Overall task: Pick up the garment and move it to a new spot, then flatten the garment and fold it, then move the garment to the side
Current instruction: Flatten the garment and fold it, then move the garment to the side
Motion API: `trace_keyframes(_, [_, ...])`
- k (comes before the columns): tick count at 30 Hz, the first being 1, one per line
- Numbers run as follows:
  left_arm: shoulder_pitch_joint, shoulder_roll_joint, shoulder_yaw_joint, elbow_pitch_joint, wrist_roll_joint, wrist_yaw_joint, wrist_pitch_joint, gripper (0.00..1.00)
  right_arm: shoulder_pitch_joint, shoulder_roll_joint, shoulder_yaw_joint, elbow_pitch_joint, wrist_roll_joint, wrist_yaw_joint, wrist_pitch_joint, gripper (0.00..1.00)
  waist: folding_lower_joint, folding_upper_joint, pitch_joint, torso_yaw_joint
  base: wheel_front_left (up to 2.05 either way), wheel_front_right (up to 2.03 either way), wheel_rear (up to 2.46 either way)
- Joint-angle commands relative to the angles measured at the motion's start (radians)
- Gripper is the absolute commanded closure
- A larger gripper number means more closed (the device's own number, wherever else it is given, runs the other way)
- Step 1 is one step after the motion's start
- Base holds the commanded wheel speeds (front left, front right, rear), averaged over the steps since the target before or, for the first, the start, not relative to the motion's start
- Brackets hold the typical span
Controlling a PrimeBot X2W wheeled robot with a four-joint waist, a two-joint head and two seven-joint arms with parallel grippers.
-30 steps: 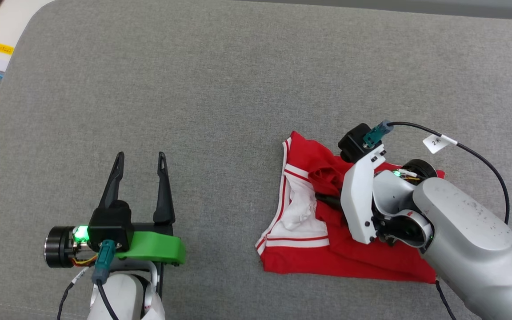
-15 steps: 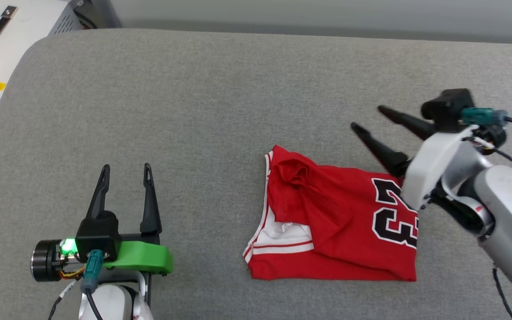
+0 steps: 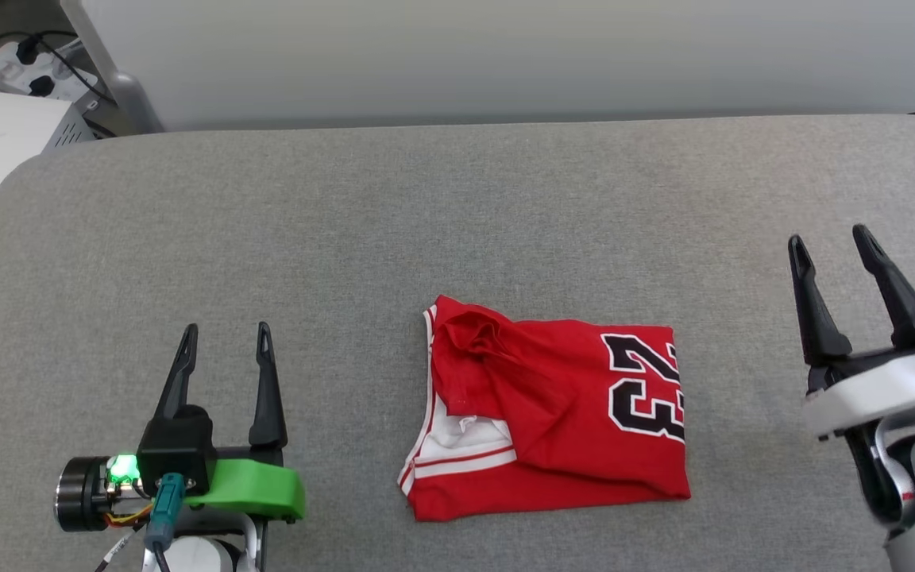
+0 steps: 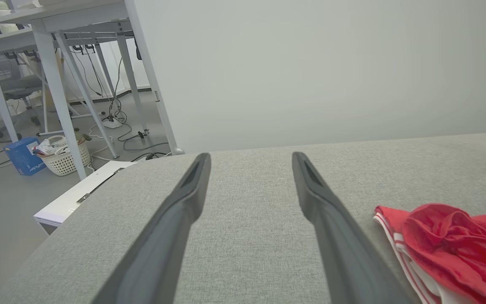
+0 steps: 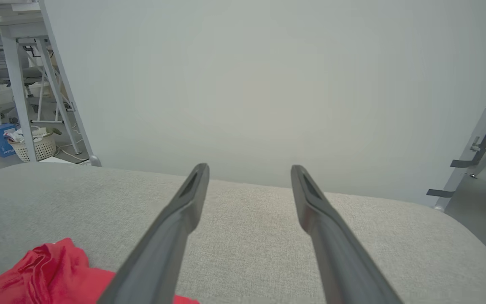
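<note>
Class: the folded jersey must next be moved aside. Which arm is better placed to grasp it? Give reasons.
Right, by a little. Both grippers are open and off the jersey; in the head view the right gripper stands nearer its edge than the left gripper.

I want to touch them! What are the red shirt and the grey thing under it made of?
The garment looks like thin, soft, matte knit cloth: it bunches and creases at one end. The grey surface looks like coarse woven fabric, speckled and matte; its rounded corners hint at padding underneath, though that is a guess.
</note>
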Motion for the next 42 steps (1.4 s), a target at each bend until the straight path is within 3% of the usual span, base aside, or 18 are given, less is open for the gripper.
trace_keyframes(1, [0.022,0.005,0.003,-0.005,0.001,-0.004,-0.006,0.0,0.036,0.024,-0.022,-0.014,-0.02,-0.001,-0.009,0.0,0.0,0.0,-0.014,-0.01,0.0,0.0,0.0])
trace_keyframes(10, [0.066,-0.001,0.001,-0.009,-0.015,-0.015,-0.006,0.0,0.201,0.14,-0.085,-0.074,-0.084,-0.001,-0.023,0.0,0.0,0.0,-0.03,0.001,0.0,0.0,0.0])
trace_keyframes(16, [0.071,-0.006,0.0,-0.006,-0.018,-0.017,-0.006,0.0,0.247,0.157,-0.086,-0.081,-0.107,-0.001,-0.025,0.0,0.0,0.0,-0.027,0.013,0.0,0.0,0.0])
trace_keyframes(21, [0.064,-0.007,0.003,-0.004,-0.016,-0.016,-0.006,0.0,0.208,0.13,-0.085,-0.105,-0.121,-0.001,-0.019,0.0,0.0,0.0,-0.021,0.018,0.0,0.0,0.0])
trace_keyframes(26, [0.047,-0.007,0.002,-0.003,-0.014,-0.018,-0.006,0.0,0.057,0.045,-0.081,-0.167,-0.097,-0.001,0.025,0.0,0.0,0.0,-0.004,0.023,0.0,0.0,0.0])
trace_keyframes(29, [0.032,-0.008,0.001,-0.004,-0.013,-0.021,-0.006,0.0,-0.038,-0.035,-0.043,-0.173,-0.055,-0.001,0.118,0.0,0.0,0.0,0.013,0.029,0.0,0.0,0.0])
trace_keyframes(36, [0.01,-0.013,-0.003,-0.002,-0.01,-0.022,-0.006,0.0,-0.158,-0.211,0.126,-0.15,0.216,-0.001,0.555,0.0,0.0,0.0,0.042,0.048,0.0,0.0,0.0])
trace_keyframes(42, [-0.003,-0.021,-0.012,-0.007,-0.009,-0.02,-0.006,0.0,-0.125,-0.265,0.175,-0.142,0.446,-0.001,0.883,0.0,0.0,0.0,0.078,0.065,0.0,0.0,0.0])
